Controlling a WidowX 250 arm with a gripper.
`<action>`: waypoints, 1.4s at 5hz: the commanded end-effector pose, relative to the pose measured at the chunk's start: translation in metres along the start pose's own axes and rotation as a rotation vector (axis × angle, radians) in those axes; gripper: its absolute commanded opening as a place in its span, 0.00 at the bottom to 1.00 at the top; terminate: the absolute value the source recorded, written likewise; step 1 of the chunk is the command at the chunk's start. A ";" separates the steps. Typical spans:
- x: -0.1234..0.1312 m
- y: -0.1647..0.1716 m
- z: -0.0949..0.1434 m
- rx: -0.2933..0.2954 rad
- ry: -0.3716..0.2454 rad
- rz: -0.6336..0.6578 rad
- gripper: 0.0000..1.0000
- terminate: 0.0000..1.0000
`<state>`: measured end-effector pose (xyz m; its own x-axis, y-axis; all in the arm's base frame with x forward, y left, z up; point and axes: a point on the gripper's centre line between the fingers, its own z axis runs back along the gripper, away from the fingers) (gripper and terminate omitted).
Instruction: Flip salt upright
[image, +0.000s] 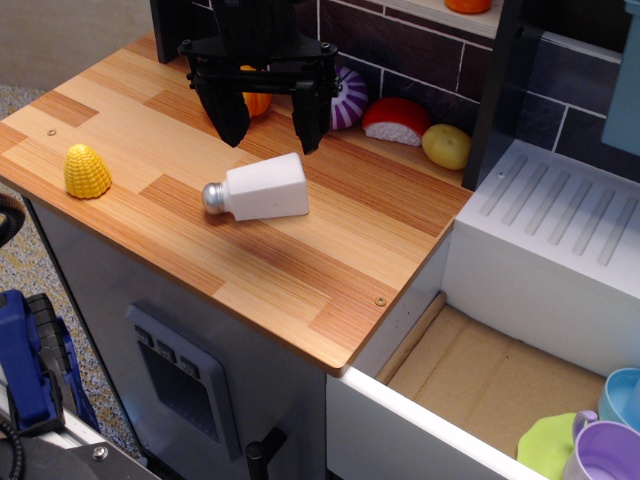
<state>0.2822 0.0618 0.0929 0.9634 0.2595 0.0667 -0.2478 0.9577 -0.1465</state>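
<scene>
The salt (262, 189) is a white tapered shaker with a silver cap. It lies on its side on the wooden counter (300, 270), cap pointing left. My black gripper (270, 130) hangs open just behind and above it, one finger on each side of the shaker's far edge. The fingers hold nothing. A yellow corn piece (87, 171) sits at the counter's left edge.
Toy food lines the back wall: an orange piece (258, 103) behind the gripper, a purple-white onion (349, 98), a red-white piece (396, 120) and a yellow potato (446, 146). A white sink drainer (560, 215) is at right. Cups (610, 440) stand at lower right.
</scene>
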 end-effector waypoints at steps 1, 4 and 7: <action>0.000 0.000 0.000 0.000 0.000 0.000 1.00 0.00; 0.000 0.019 -0.011 0.114 -0.090 -0.397 1.00 0.00; 0.006 0.041 -0.031 0.183 -0.203 -0.720 1.00 0.00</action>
<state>0.2791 0.1003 0.0470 0.8560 -0.4456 0.2620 0.4202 0.8951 0.1494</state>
